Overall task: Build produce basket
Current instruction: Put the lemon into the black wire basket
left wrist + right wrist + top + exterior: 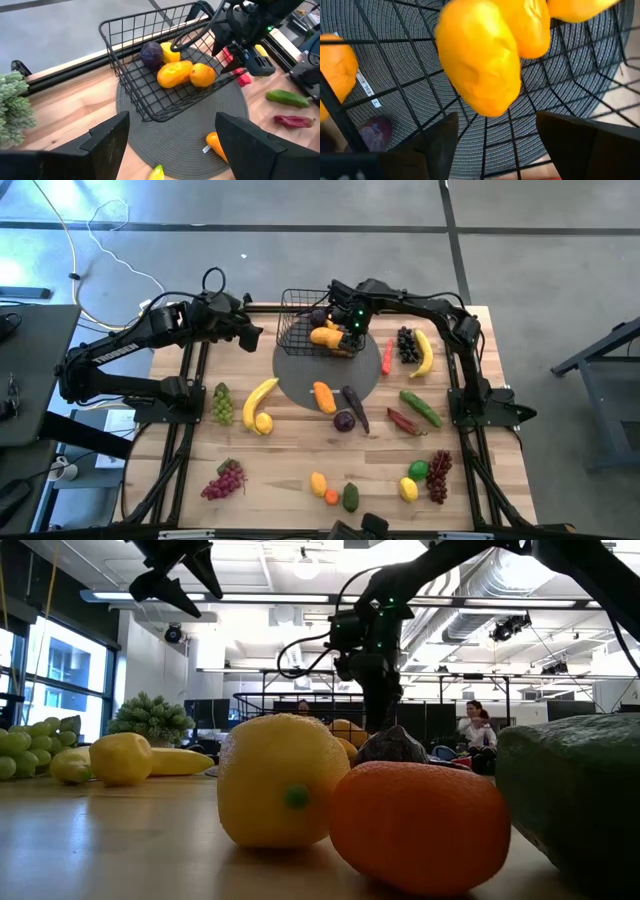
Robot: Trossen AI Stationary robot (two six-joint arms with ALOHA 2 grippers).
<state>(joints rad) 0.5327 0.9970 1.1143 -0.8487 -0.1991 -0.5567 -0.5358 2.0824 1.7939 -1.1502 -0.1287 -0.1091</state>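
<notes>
The black wire basket (300,320) stands on the round dark mat (330,375) at the table's far middle. In it lie an orange mango (174,73), a second orange fruit (202,75), a yellow piece (171,52) and a purple piece (151,54). My right gripper (495,142) points down over the basket's right part, open, with the mango (485,65) just beyond its fingertips and nothing between them. It also shows in the high view (348,332). My left gripper (252,336) hangs open left of the basket, holding nothing. Other produce lies loose on the table.
Loose on the wood are a banana with a lemon (260,406), green grapes (222,402), a mango (323,395), an eggplant (355,407), a red chili (387,358), dark grapes (406,345), a cucumber (420,407) and a near-edge group (331,492). A leafy bunch (12,102) stands far left.
</notes>
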